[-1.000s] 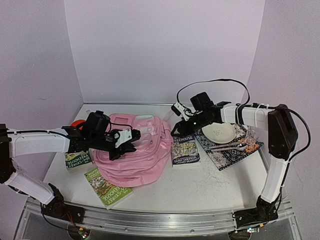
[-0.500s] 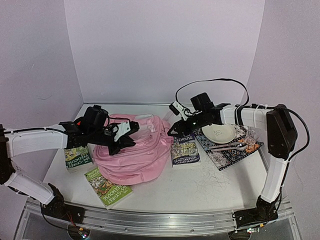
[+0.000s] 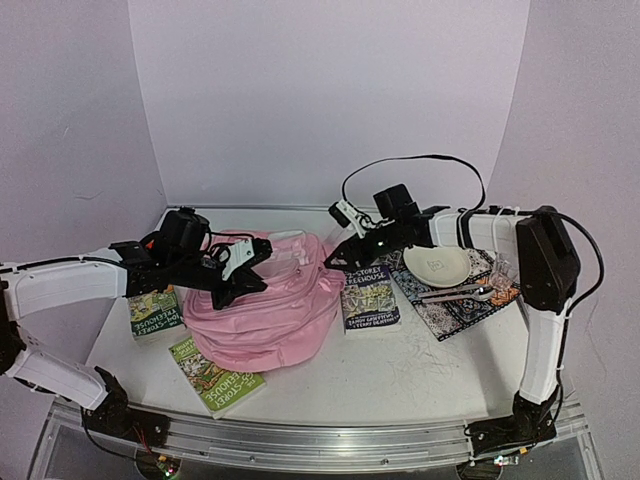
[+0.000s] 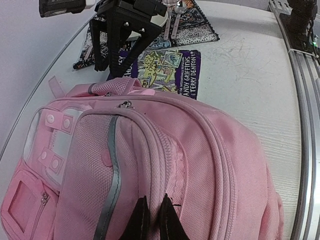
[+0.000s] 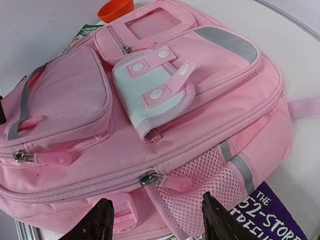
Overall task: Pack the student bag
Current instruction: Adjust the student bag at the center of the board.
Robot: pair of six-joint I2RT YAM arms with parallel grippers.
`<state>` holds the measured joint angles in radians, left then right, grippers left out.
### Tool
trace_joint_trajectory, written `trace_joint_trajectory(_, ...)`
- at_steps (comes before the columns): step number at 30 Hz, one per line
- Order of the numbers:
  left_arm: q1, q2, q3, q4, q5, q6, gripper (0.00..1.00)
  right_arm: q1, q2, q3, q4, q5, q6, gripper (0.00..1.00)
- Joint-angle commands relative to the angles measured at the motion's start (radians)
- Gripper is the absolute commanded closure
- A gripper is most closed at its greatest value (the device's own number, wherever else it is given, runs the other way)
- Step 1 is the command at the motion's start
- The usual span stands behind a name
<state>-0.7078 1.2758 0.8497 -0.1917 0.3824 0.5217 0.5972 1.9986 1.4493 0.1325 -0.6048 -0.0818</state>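
Right end effector [image 5: 159, 222], released, has reached the student bag's [image 4: 200, 150] edge; left end effector [image 4: 154, 220] clenches its fabric.

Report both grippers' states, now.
Left gripper: closed, pinching the fabric of the backpack.
Right gripper: open, holding nothing, poised over the backpack.
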Motion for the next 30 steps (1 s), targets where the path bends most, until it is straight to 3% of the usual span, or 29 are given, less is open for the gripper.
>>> trace_joint_trajectory(1, 0.004, -0.056, 0.054, 0.098, 0.053, -0.03, 1.0, 0.005, 0.049, 0.065, 0.004, -0.076, -0.007, 0.38)
trace_joint_trajectory(23, 0.004, -0.029, 0.084, 0.103, 0.062, -0.117, 1.0, 0.034, 0.17, 0.112, 0.002, -0.217, -0.036, 0.35)
trace_joint_trajectory(30, 0.004, 0.037, 0.161, 0.104, -0.136, -0.312, 1.0, 0.033, 0.062, 0.062, 0.003, -0.08, -0.008, 0.35)
